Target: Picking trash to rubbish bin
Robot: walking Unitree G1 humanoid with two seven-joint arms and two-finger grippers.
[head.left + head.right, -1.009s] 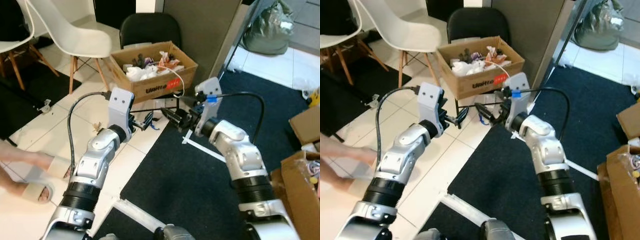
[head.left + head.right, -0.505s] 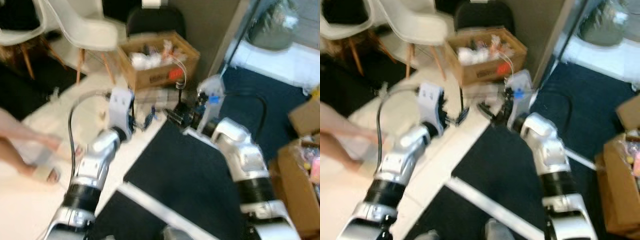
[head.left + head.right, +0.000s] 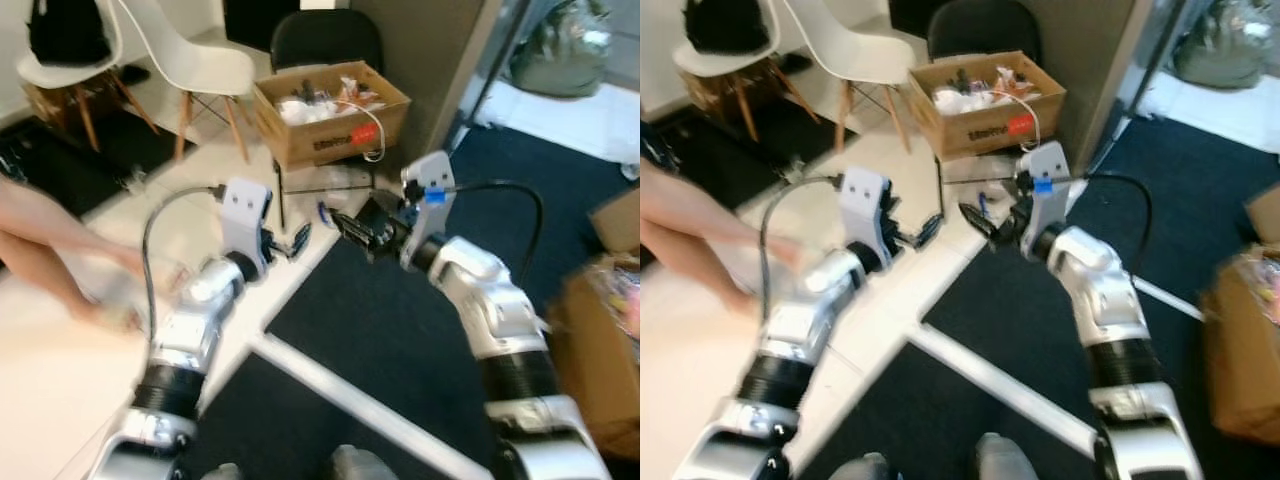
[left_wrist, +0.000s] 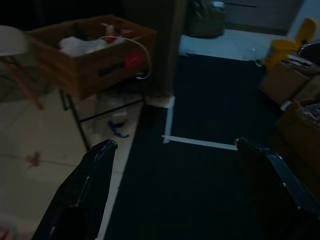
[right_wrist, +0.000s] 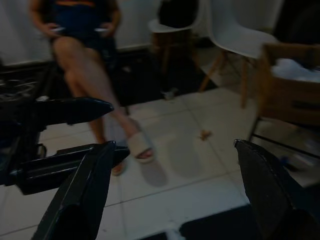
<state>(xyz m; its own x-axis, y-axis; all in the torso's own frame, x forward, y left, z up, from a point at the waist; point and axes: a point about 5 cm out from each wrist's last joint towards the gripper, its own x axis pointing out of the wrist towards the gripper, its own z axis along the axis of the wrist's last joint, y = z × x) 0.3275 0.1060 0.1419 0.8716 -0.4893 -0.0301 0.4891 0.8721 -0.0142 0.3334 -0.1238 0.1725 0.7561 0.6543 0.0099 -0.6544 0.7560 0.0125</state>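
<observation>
An open cardboard box (image 3: pixel 330 110) full of white and mixed trash sits on a black chair ahead. A small brown scrap (image 4: pixel 32 159) lies on the white tiles near it, also seen as the scrap (image 5: pixel 204 134) in the right wrist view. A blue bit (image 4: pixel 117 131) lies under the chair. My left gripper (image 3: pixel 290 243) is open and held in the air, pointing right. My right gripper (image 3: pixel 345 225) is open too, pointing left, its tips close to the left one's. Neither holds anything.
A person's legs (image 3: pixel 60 240) reach across the tiles at left; the person (image 5: pixel 85 65) sits opposite. White chairs (image 3: pixel 190 60) stand at the back left. Dark carpet (image 3: pixel 400 340) with white tape lines (image 3: pixel 340 390) lies below me. Cardboard boxes (image 3: pixel 610 330) stand at right.
The camera has moved, so the box and chairs sit higher and farther in the picture. The person's legs have shifted on the tiles. Both arms hold much the same pose, grippers still open.
</observation>
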